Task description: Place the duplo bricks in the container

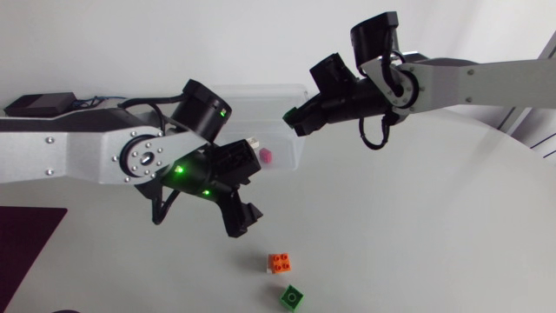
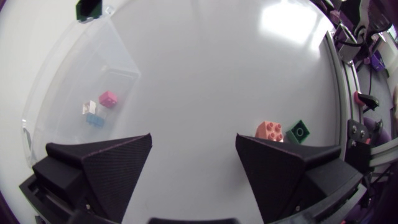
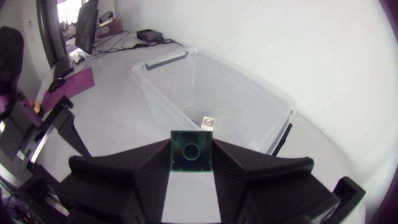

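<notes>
My right gripper (image 3: 191, 163) is shut on a dark green brick (image 3: 191, 148) and hangs over the near rim of the clear container (image 3: 163, 84). In the head view that gripper (image 1: 292, 121) is at the container's right end (image 1: 298, 90). A pink brick (image 1: 267, 155) lies in the container, and the left wrist view shows it (image 2: 108, 98) with a white brick (image 2: 88, 107) and a blue brick (image 2: 95, 119). My left gripper (image 2: 193, 163) stands open and empty above the table (image 1: 246, 188). Ahead of it lie an orange brick (image 2: 270, 130) and a green brick (image 2: 299, 132).
The orange brick (image 1: 279, 262) and the green brick (image 1: 292, 297) lie close together near the table's front edge. A black box (image 1: 36, 104) sits at the back left. A dark purple mat (image 1: 22, 239) covers the front left corner.
</notes>
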Robot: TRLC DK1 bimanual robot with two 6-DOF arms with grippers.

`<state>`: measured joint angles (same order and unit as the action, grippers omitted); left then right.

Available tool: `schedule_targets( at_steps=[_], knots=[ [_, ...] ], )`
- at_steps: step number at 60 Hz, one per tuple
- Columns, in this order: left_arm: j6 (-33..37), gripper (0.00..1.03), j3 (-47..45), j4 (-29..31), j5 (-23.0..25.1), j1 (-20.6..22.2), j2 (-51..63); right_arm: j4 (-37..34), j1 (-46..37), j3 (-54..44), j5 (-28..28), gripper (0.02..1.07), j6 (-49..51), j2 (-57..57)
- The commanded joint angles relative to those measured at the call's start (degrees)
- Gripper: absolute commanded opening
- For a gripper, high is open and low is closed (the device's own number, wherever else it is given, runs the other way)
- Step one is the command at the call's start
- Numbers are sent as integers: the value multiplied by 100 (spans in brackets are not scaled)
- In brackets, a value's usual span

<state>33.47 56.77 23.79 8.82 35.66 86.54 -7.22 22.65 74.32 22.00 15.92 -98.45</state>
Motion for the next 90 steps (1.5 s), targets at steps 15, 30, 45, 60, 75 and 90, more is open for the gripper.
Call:
schedule_targets(
  at_steps=[15,30,45,60,75,90],
  knots=[
    [80,93,-492,152,-161,319,-226,467,-7,768,-258,27,-458,-684],
    [-104,93,-641,214,-372,653,-296,626,64,1418,-732,70,-520,-1369],
    [-148,93,-685,293,-522,943,-287,608,-349,240,-460,103,-582,107],
    [-298,93,-395,354,-838,1321,108,643,-754,-2080,-196,103,-318,2278],
    [-711,93,-35,442,-1453,1795,513,336,-833,-3600,-214,103,-125,3676],
    [-1009,91,264,609,-1875,2077,917,-95,-868,-4040,-222,103,-1,4335]
  ],
)
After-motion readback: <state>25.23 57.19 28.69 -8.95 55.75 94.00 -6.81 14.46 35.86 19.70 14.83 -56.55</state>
